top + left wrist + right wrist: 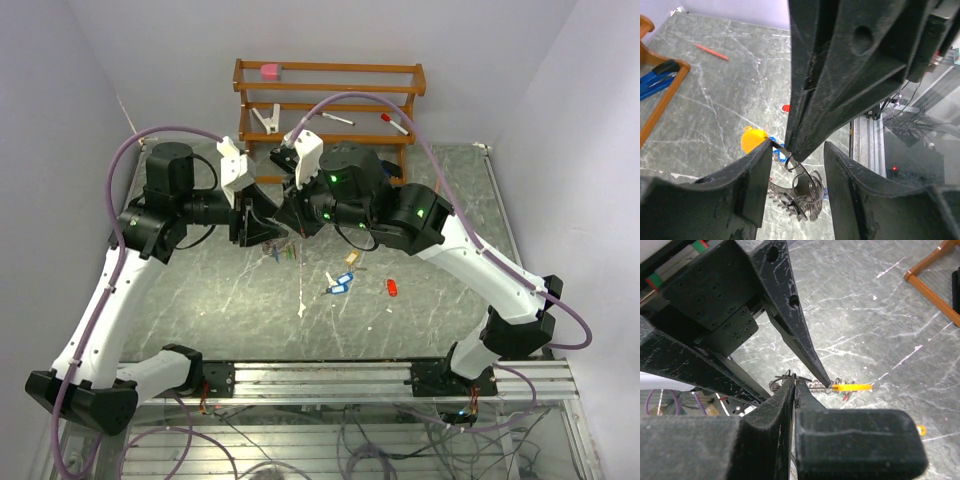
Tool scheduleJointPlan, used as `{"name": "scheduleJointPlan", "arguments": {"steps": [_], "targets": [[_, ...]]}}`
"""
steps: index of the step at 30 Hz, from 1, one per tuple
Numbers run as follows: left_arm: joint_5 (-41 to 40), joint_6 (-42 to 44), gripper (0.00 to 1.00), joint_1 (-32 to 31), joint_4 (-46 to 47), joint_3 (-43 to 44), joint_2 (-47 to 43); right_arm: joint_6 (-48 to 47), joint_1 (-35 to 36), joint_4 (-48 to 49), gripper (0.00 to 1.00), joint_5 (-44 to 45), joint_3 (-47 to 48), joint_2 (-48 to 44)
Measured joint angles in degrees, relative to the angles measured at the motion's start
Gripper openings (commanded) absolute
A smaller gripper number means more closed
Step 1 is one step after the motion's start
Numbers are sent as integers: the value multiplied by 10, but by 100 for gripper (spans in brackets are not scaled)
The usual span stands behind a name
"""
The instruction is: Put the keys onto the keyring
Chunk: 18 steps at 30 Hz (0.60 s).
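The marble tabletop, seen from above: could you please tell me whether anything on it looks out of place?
Yes. Three items lie scattered loose mid-table, apart from each other: a blue plastic key tag, a red plastic key tag and a yellow plastic key tag. The blue and yellow ones appear strung on rings.

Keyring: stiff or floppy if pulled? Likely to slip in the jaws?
The keyring is thin bare wire, so probably light and springy, flexing under a pull. The right gripper pinches it with shut jaws on a narrow line, so it may pivot or slip. The yellow tag, apparently strung on it, would likely swing.
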Motion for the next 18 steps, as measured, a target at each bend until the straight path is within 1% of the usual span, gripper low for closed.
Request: {"name": "scheduleJointPlan", "arguments": {"steps": [3, 10, 13, 15, 18], "targets": [[12, 7, 50, 0, 2, 0, -3, 0, 0, 0, 0, 0, 0, 0], [26, 17, 45, 0, 5, -2, -7, 0, 0, 6, 0, -4, -5, -4], [30, 17, 41, 0, 10, -7, -11, 0, 0, 10, 0, -7, -11, -11], [31, 17, 40, 0, 12, -11, -11, 0, 0, 11, 0, -7, -12, -15], [31, 17, 33, 0, 18, -17, -11, 0, 0, 13, 0, -7, -14, -19]]}}
